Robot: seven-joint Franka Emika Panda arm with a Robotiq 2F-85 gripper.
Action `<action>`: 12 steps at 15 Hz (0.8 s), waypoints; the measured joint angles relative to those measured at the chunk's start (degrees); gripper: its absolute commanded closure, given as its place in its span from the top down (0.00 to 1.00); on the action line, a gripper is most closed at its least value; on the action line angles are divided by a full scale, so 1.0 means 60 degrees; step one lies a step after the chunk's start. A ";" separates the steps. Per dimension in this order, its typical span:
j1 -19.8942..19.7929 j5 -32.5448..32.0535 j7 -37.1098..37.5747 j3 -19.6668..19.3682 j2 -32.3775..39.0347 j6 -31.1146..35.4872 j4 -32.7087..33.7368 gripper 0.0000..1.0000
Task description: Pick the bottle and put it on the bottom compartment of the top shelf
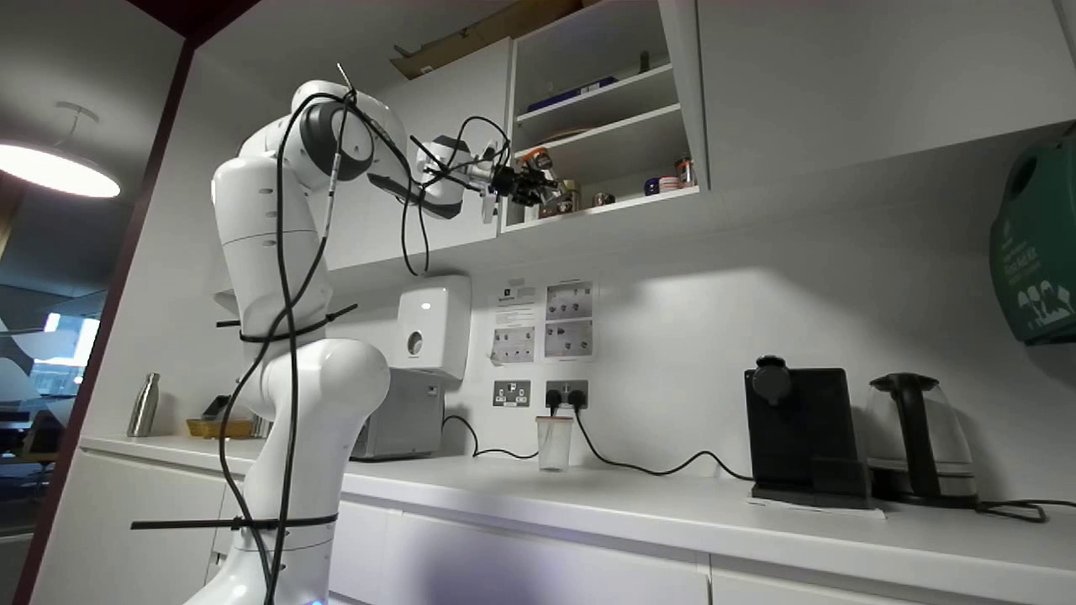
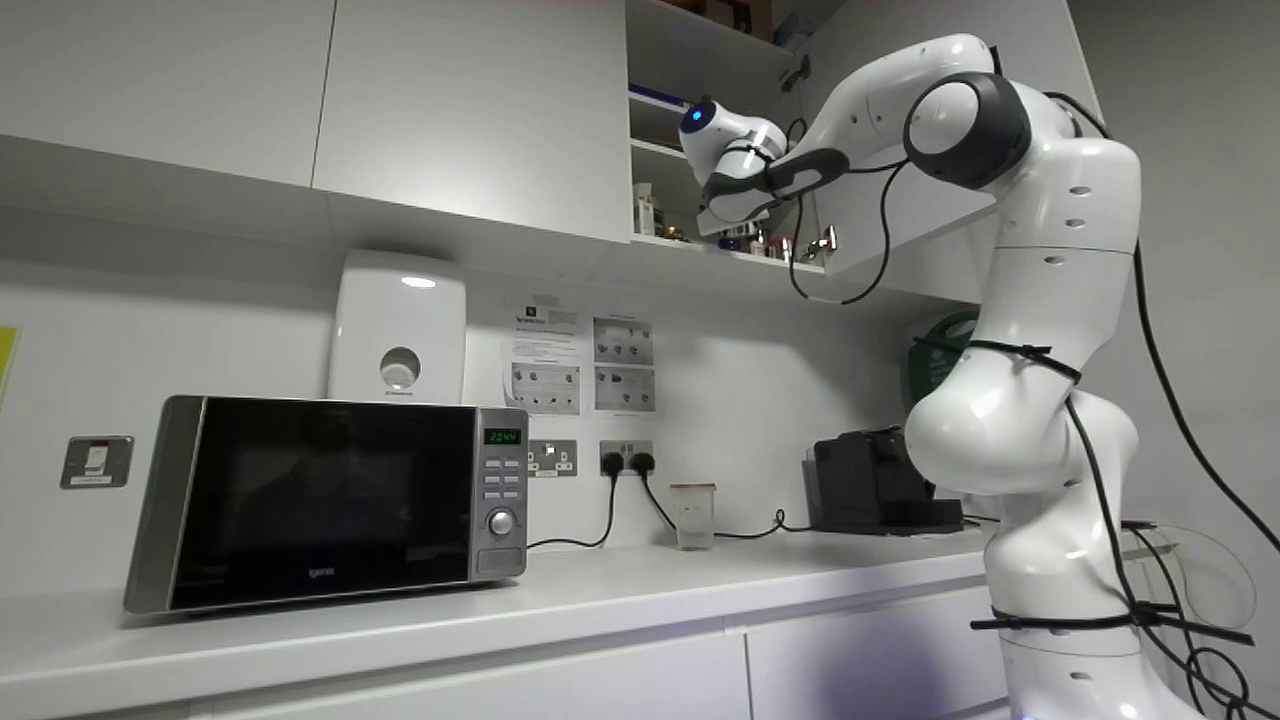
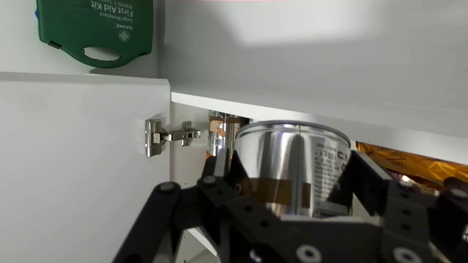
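The bottle (image 3: 289,157) is a shiny silver canister with a brown band. In the wrist view, which stands upside down, my gripper (image 3: 292,171) is shut on it, one finger on either side. Its orange-brown top (image 1: 535,158) shows above the gripper (image 1: 538,186) in an exterior view. The bottom compartment of the top shelf (image 1: 635,151) lies open beneath a white board, with the gripper at its left part. In the wrist view the bottle's base overlaps the compartment's front edge; whether they touch, I cannot tell. The arm hides bottle and gripper in an exterior view.
Several jars (image 1: 668,183) stand inside the compartment. A silver jar (image 3: 219,133) and an amber packet (image 3: 413,159) flank the bottle in the wrist view. The cabinet door (image 3: 84,164) is swung out on its hinge (image 3: 157,138). A green first aid kit (image 3: 95,29) hangs nearby.
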 measured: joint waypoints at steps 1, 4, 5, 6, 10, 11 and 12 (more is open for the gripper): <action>-0.0003 0.0000 0.0000 -0.0060 0.0098 -0.0003 0.0081 0.58; -0.0008 0.0002 -0.0011 -0.0248 0.0483 -0.0107 0.0623 0.58; -0.0008 0.0009 -0.0065 -0.0299 0.0640 -0.0194 0.0870 0.58; -0.0007 0.0021 -0.0160 -0.0338 0.0786 -0.0300 0.1131 0.58; 0.0000 0.0181 -0.0682 -0.0404 0.1362 -0.0690 0.2119 0.58; 0.0003 0.0229 -0.0823 -0.0405 0.1487 -0.0776 0.2345 0.58; 0.0007 0.0287 -0.0954 -0.0405 0.1615 -0.0851 0.2553 0.58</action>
